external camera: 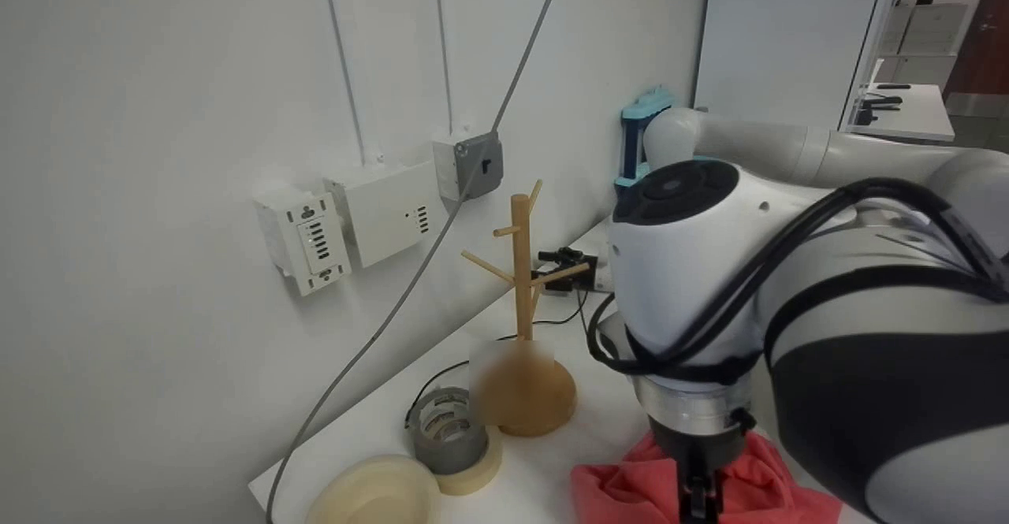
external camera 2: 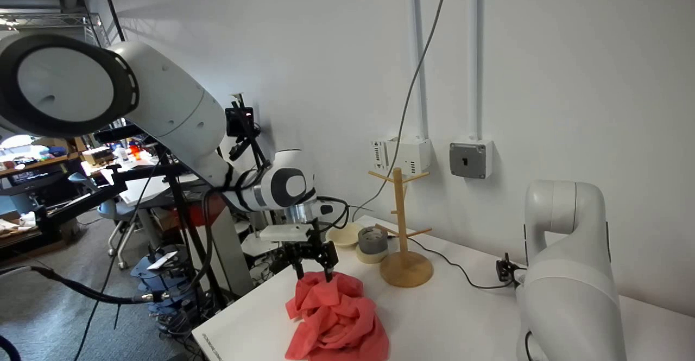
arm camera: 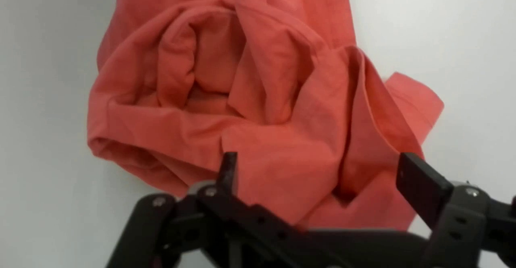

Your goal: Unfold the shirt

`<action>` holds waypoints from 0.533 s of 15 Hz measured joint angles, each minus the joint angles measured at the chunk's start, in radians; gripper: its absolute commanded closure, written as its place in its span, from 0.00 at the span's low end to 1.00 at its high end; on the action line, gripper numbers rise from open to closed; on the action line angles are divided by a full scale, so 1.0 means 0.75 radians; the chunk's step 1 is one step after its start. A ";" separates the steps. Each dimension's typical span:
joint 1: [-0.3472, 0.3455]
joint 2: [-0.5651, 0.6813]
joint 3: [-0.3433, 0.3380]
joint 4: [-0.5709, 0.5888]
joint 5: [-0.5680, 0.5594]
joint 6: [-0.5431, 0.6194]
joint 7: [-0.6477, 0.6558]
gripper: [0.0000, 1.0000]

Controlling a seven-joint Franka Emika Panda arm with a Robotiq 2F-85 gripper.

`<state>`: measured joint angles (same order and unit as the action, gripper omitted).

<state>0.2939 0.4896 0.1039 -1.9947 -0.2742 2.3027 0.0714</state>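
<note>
The red shirt lies crumpled in a heap on the white table. It shows in both exterior views (external camera: 623, 492) (external camera 2: 339, 325) and fills the middle of the wrist view (arm camera: 278, 151). It has a raised loop of cloth at the right and a flap sticking out beyond that loop in the wrist view. My gripper (external camera 2: 314, 275) points down over the shirt's end nearest the bowl. In the wrist view the gripper (arm camera: 316, 161) is wide open, with shirt cloth below and between its fingers and nothing held. I cannot tell whether the fingertips touch the cloth. In an exterior view the gripper (external camera: 700, 500) is partly cut off.
A wooden peg stand (external camera 2: 406, 270) stands beside the shirt, towards the wall. Stacked tape rolls (external camera 2: 372, 240) and a cream bowl (external camera 2: 343, 235) are near it. A second white arm (external camera 2: 570, 285) stands at the table's other end. A thin black cable (external camera 2: 461, 271) crosses the table.
</note>
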 measured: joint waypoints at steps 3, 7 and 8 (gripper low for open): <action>-0.005 0.013 -0.007 -0.006 0.011 -0.127 0.020 0.00; 0.002 0.019 0.014 -0.007 0.012 -0.219 0.028 0.00; 0.004 0.020 0.022 -0.007 0.015 -0.230 0.029 0.00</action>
<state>0.2967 0.5049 0.1204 -1.9996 -0.2632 2.1302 0.0930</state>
